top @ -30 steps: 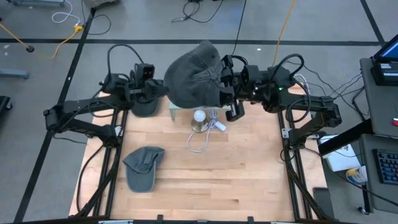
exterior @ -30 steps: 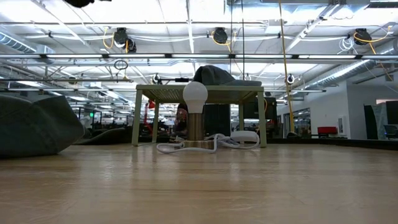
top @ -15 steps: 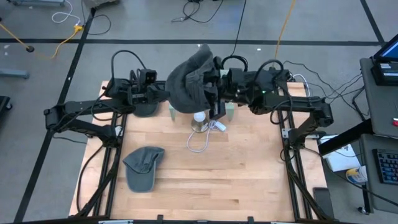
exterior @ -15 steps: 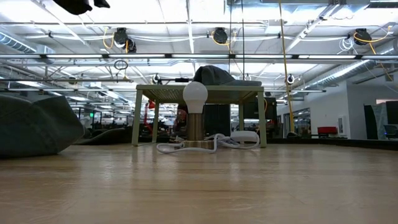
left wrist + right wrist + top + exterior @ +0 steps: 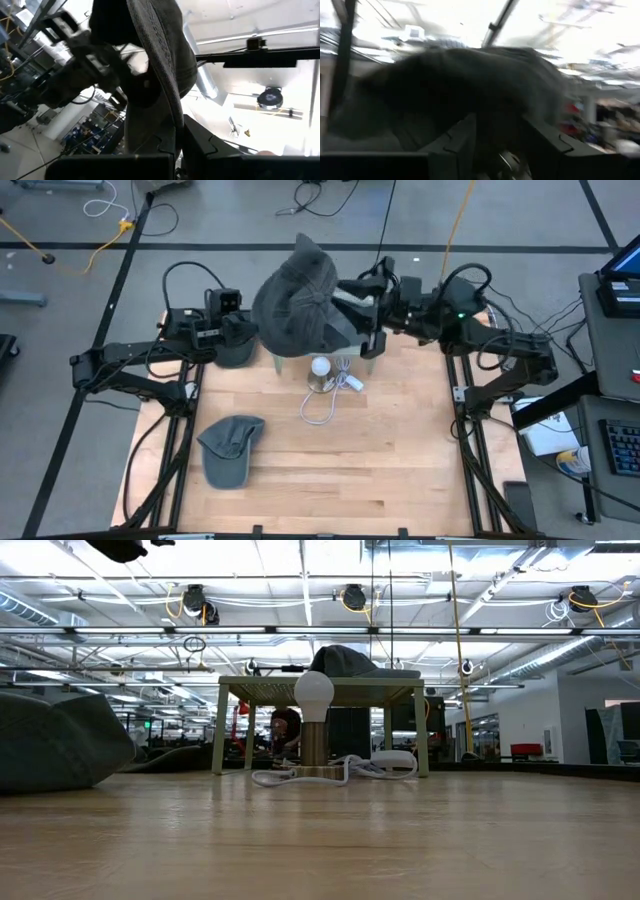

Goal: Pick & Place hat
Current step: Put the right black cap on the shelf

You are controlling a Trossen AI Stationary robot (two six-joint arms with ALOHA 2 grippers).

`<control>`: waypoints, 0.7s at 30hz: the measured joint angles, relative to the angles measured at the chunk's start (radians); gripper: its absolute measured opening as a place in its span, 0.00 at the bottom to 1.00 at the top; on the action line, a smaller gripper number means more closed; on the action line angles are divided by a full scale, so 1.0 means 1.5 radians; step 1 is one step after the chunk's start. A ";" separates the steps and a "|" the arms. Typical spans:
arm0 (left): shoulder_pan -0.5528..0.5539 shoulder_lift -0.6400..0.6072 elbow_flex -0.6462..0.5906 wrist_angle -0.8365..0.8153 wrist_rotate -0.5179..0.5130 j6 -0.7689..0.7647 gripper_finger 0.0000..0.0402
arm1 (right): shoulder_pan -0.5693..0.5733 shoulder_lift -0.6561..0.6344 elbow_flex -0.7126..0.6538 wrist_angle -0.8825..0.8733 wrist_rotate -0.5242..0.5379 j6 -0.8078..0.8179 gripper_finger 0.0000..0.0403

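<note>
Since a second ago the grey hat [image 5: 296, 308] has swung toward the table's back-left, between the left gripper [image 5: 243, 330], clamped on its edge, and the right gripper [image 5: 366, 322], part open at the opposite side.

Dark grey hat [image 5: 297, 305] held aloft between both arms, above the back of the wooden surface [image 5: 330, 470].

The left hand [image 5: 246, 330] meets the hat's left edge, the right hand [image 5: 368, 320] its right side; under the hat stand a small pale green stand [image 5: 283, 362] and a white bulb [image 5: 320, 367] with a white cable [image 5: 325, 405]; a second grey cap [image 5: 229, 448] lies front left; another dark hat [image 5: 232, 354] sits by the left arm.
</note>
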 joint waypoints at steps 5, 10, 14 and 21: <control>-0.004 0.002 0.000 0.009 -0.006 0.000 0.02 | 0.000 -0.027 0.000 -0.070 0.039 -0.001 0.37; -0.004 0.001 0.000 0.013 -0.017 0.003 0.02 | 0.000 -0.053 0.000 -0.130 0.041 -0.001 0.35; -0.001 0.001 0.000 0.014 -0.007 -0.001 0.02 | 0.001 -0.080 0.000 -0.211 0.073 0.002 0.34; 0.041 0.001 -0.002 0.004 0.041 -0.051 0.02 | 0.006 -0.128 0.000 -0.314 0.057 0.062 0.32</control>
